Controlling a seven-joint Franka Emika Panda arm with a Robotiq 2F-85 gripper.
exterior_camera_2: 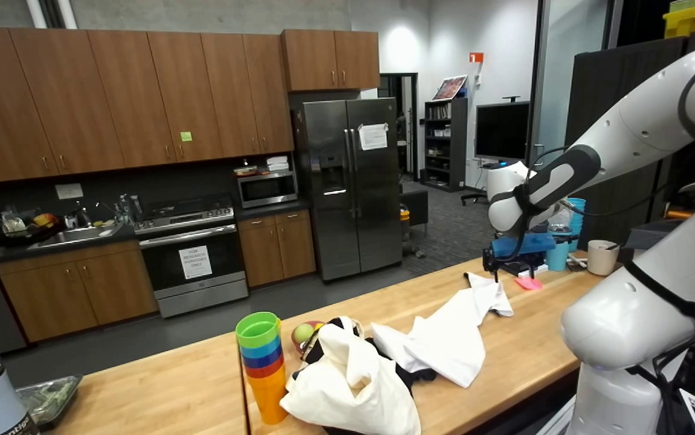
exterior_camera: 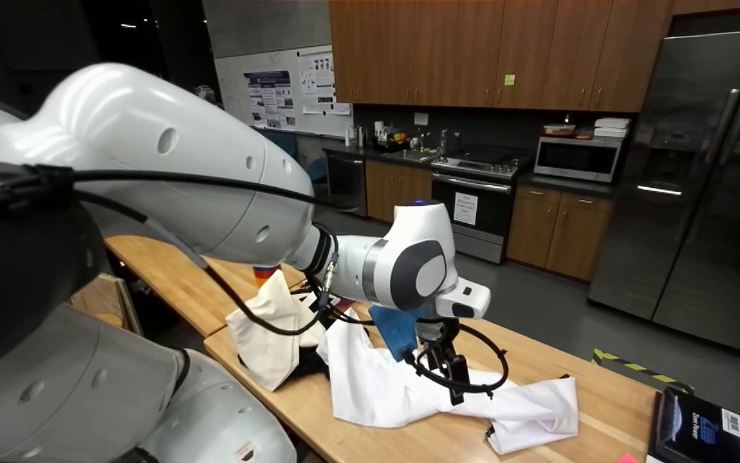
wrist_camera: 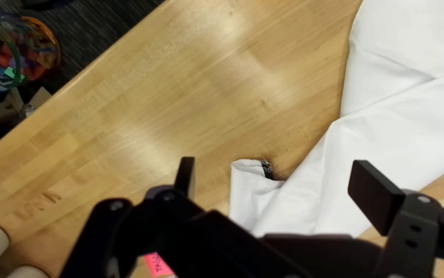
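- Pale wooden surface (wrist_camera: 206,96) here, bearing a long, twisted white cloth (wrist_camera: 380,127), probably slumped because it's limp!
- Your black fingers (wrist_camera: 376,197) hover over it, wide apart, gripping nothing!

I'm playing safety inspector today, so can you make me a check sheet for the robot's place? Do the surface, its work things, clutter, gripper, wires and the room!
Surface: wooden table, shiny in patches.
Job's things: white cloth, crumpled, lying on the table.
Clutter: stack of coloured cups, cream fabric, pink note, black box.
Grippers: one black gripper, open, over one end of the cloth, holding nothing; whether it touches, I cannot tell.
Cables: black cables run along the robot arm; one loops by the gripper.
Surroundings: fridge, oven, microwave, wooden cupboards.
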